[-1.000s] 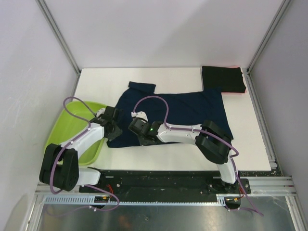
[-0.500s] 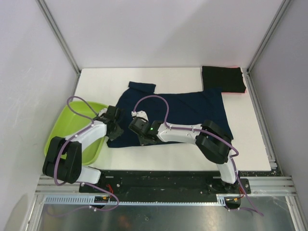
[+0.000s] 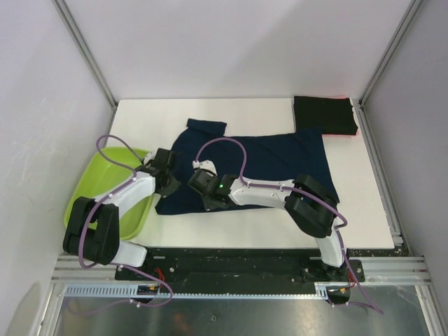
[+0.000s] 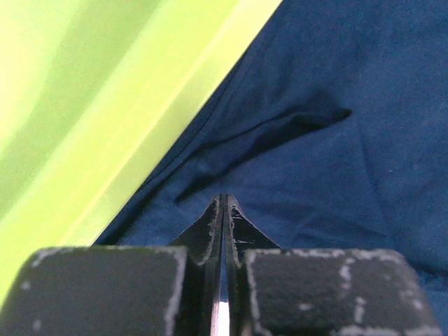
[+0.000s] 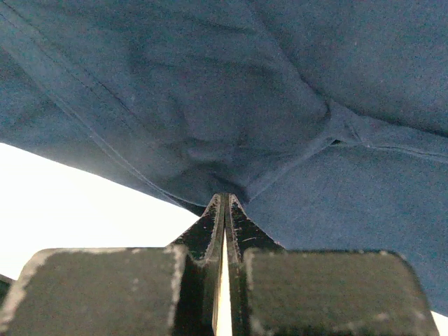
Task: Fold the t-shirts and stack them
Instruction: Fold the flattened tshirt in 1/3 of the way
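Now the left gripper (image 4: 223, 201) clamps shut on the edge of the soft dark navy cloth t-shirt (image 3: 280, 157) (right gripper (image 5: 224, 199) already pinching its hem), so folding can start.

The left arm (image 3: 129, 196) reaches forward and inward from its base, and the right arm (image 3: 262, 194) folds its elbow out to the right and stretches leftward, so the two wrists sit low and close together. The left gripper (image 4: 222, 203) has its fingers pressed together, tips at the navy t-shirt (image 4: 336, 182). The right gripper (image 5: 224, 200) has its fingers closed on a pinch of that shirt.
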Motion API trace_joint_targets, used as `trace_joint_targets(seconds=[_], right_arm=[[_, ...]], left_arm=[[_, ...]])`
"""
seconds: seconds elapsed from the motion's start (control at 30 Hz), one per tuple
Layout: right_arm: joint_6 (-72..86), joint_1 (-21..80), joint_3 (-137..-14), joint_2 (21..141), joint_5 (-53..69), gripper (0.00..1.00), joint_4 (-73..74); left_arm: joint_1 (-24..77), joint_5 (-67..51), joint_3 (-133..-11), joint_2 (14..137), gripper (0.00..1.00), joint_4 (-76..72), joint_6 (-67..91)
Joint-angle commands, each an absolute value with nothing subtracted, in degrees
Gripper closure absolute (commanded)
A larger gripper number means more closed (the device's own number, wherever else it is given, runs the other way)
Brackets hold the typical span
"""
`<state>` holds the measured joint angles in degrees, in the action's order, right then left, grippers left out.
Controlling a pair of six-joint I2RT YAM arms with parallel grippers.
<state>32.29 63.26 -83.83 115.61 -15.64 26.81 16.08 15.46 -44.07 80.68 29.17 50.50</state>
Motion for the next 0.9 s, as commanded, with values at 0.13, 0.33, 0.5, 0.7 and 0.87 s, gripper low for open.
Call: trace_joint_targets(seconds=[0.13, 0.33, 0.5, 0.7, 0.87], right_arm=[[32.5, 61.4, -86.1, 111.9, -18.1, 1.0, 28.3], [32.2, 58.0, -86.2, 110.4, -17.1, 1.0, 27.6], [31.4, 56.9, -86.5, 110.9, -16.1, 1.0, 27.0], [31.5, 56.8, -86.2, 110.8, -14.9, 1.0, 26.8], [31.5, 58.1, -85.8, 110.9, -14.2, 0.99, 26.3]], left_arm=[[15.6, 16.1, -48.7, 78.8, 1.0, 27.9, 48.4], [15.7, 15.3, -53.9, 80.6, 1.0, 28.7, 47.2], [15.6, 16.2, -49.7, 78.3, 0.83, 29.2, 49.4], [15.6, 16.5, -43.8, 76.2, 0.73, 29.2, 51.0], [15.7, 17.1, -41.4, 75.3, 0.68, 29.2, 51.2]])
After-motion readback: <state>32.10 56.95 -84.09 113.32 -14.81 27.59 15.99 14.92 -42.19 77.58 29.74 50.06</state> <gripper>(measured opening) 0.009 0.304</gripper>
